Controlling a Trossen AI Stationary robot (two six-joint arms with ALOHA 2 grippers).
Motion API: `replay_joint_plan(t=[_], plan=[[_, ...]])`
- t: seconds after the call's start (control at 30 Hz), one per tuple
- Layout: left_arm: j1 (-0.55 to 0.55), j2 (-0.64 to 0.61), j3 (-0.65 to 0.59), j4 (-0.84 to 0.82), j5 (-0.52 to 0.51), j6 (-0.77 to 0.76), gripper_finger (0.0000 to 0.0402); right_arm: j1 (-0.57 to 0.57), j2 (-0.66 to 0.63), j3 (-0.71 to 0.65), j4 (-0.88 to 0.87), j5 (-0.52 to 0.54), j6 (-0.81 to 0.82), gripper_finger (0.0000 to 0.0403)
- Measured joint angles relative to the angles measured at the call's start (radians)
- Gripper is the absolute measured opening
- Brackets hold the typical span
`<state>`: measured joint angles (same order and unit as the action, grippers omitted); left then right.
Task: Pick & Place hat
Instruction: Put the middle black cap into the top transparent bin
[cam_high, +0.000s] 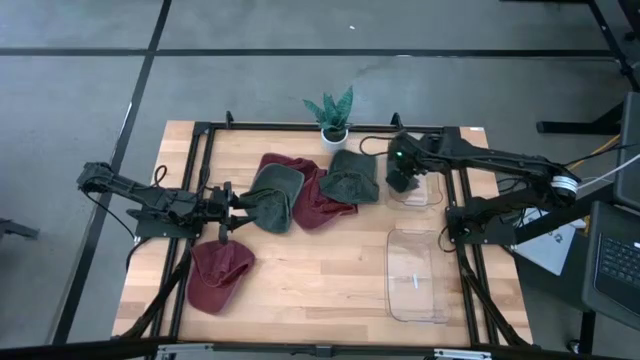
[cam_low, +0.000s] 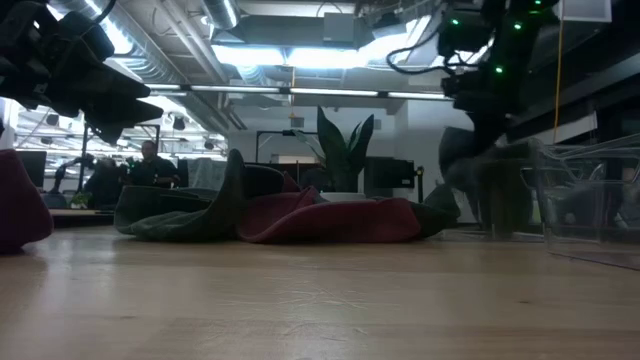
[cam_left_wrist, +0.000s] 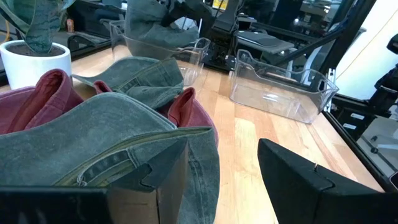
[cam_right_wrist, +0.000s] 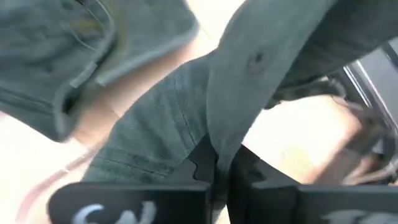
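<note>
Right gripper (cam_right_wrist: 217, 165) is clenching a fold of a green hat (cam_right_wrist: 261, 68), jaws pinched tight on the cloth. In the high view it is hanging over the far clear bin (cam_high: 428, 190) at the table's right side, and the held hat is dangling under the gripper (cam_high: 404, 176) at that bin. The low view is showing the same hat (cam_low: 470, 175) hanging down beside the bin wall (cam_low: 560, 190).

Left gripper (cam_high: 232, 208) is hovering at the near-left edge of the hat pile, jaws partly open, gripping nothing. One finger (cam_left_wrist: 165, 177) is hovering above the edge of a second green hat (cam_high: 275, 195), the other finger is standing clear over bare wood.

Around it:
- A maroon hat (cam_high: 305, 190) is lying under and between the green ones, its cloth poking out on both sides.
- A third green hat (cam_high: 350, 178) is resting on the far right of the pile, just beside the right gripper.
- Another maroon hat (cam_high: 218, 275) is lying alone near the front left, well apart from the pile.
- A second clear bin (cam_high: 415, 275) is sitting nearer the front on the right; a small white item is lying in it, too small to identify.
- A potted plant (cam_high: 332, 115) in a white pot is standing at the far edge, just behind the pile.

Beyond the table (cam_high: 320, 290), the low view is showing a person seated far back in the room.
</note>
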<state>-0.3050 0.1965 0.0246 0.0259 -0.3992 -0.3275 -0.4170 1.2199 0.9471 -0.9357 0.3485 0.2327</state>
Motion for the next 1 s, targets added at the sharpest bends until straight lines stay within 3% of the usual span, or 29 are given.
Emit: replay_joint_plan(t=[0.37, 0.63, 0.8, 1.0], plan=[[0.000, 0.000, 0.000, 0.000, 0.000, 0.000, 0.0190, -0.025, -0.085, -0.119, 0.035, -0.023, 0.074, 0.0019], [0.000, 0.000, 0.000, 0.000, 0.000, 0.000, 0.0191, -0.035, -0.041, -0.110, 0.235, -0.061, -0.054, 0.0015], [0.000, 0.000, 0.000, 0.000, 0.000, 0.000, 0.0190, -0.034, -0.015, -0.110, 0.291, -0.124, -0.118, 0.0047], [0.000, 0.000, 0.000, 0.000, 0.000, 0.000, 0.0190, -0.034, -0.021, -0.104, 0.304, -0.125, -0.201, 0.0120]])
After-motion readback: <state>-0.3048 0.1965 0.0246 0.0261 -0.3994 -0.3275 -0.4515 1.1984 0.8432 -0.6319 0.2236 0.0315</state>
